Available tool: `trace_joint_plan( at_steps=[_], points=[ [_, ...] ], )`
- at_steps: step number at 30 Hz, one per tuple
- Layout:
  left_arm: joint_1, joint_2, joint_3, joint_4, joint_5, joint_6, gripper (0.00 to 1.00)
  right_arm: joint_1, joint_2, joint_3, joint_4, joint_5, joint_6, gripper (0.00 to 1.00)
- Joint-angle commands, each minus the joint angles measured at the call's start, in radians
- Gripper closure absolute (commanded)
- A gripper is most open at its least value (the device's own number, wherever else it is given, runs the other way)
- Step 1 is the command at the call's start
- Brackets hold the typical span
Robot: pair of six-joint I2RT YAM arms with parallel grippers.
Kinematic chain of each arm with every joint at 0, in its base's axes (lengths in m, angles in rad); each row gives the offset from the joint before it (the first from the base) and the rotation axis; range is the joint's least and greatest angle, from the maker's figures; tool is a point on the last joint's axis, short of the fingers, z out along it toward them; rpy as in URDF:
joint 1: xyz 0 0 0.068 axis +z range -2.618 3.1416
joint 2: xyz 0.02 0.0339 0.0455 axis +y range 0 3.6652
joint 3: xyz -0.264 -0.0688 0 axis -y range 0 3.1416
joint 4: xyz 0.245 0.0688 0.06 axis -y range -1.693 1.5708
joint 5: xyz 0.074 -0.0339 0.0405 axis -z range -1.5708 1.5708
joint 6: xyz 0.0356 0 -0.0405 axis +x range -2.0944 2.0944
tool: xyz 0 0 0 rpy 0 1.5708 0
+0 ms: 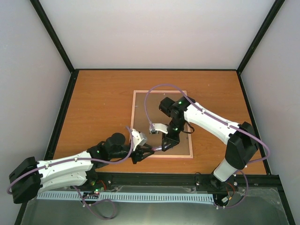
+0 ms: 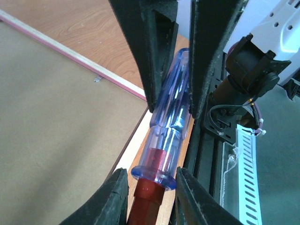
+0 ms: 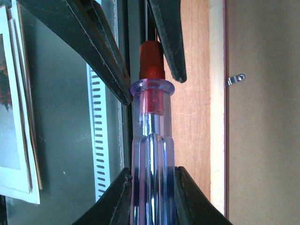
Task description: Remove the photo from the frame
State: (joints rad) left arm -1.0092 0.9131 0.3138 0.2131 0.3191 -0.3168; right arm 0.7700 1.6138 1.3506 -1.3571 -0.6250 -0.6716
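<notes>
While my right gripper (image 3: 153,171) clamps the clear blue plastic handle of a screwdriver (image 3: 152,140), my left gripper (image 2: 151,171) narrowly flanks its red collar, contact unclear, at the near edge of the face-down, pink-bordered, brown-backed rectangular frame (image 1: 145,101).

Plain white walls (image 1: 159,28) close in the far, left and right sides, joined by black metal corner struts (image 1: 52,35). An orange-brown wooden tabletop (image 1: 103,98) fills the middle under even, soft light.
</notes>
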Motion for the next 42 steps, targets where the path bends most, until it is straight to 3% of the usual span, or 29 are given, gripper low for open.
trace_joint_plan(
  at_steps=[1, 4, 7, 12, 14, 20, 22, 25, 29, 35, 42],
  points=[
    [-0.011, 0.001, 0.001, 0.006, -0.008, 0.023, 0.76, -0.009, -0.015, 0.046, -0.043, -0.071, -0.029, 0.97],
    [-0.012, 0.000, 0.001, 0.006, -0.006, 0.022, 0.79, -0.013, -0.014, 0.056, -0.048, -0.082, -0.034, 0.97],
    [-0.011, 0.001, 0.000, 0.005, -0.020, 0.017, 0.63, -0.015, -0.010, 0.062, -0.058, -0.102, -0.043, 0.97],
    [-0.011, 0.001, 0.001, 0.007, -0.020, 0.021, 0.62, -0.015, -0.009, 0.064, -0.059, -0.101, -0.046, 0.97],
    [-0.011, -0.001, 0.001, 0.008, -0.019, 0.022, 0.67, -0.015, -0.007, 0.061, -0.058, -0.100, -0.046, 0.97],
    [-0.011, -0.025, -0.002, 0.009, -0.022, 0.024, 0.93, -0.022, -0.008, 0.060, -0.020, -0.094, -0.020, 0.94],
    [-0.011, -0.042, -0.003, 0.014, -0.029, 0.016, 0.95, -0.034, -0.016, 0.062, 0.011, -0.096, 0.007, 0.84],
    [-0.011, -0.089, -0.016, 0.036, -0.058, -0.009, 0.98, -0.055, -0.036, 0.050, 0.060, -0.149, 0.035, 0.58],
    [-0.011, -0.158, -0.059, 0.124, -0.079, -0.052, 0.99, -0.071, -0.061, 0.004, 0.137, -0.244, 0.076, 0.48],
    [-0.011, -0.164, -0.064, 0.196, -0.064, -0.119, 0.99, -0.086, -0.135, -0.103, 0.310, -0.343, 0.140, 0.47],
    [-0.011, -0.107, -0.045, 0.225, -0.061, -0.139, 0.99, -0.086, -0.171, -0.139, 0.353, -0.413, 0.142, 0.51]
  ],
)
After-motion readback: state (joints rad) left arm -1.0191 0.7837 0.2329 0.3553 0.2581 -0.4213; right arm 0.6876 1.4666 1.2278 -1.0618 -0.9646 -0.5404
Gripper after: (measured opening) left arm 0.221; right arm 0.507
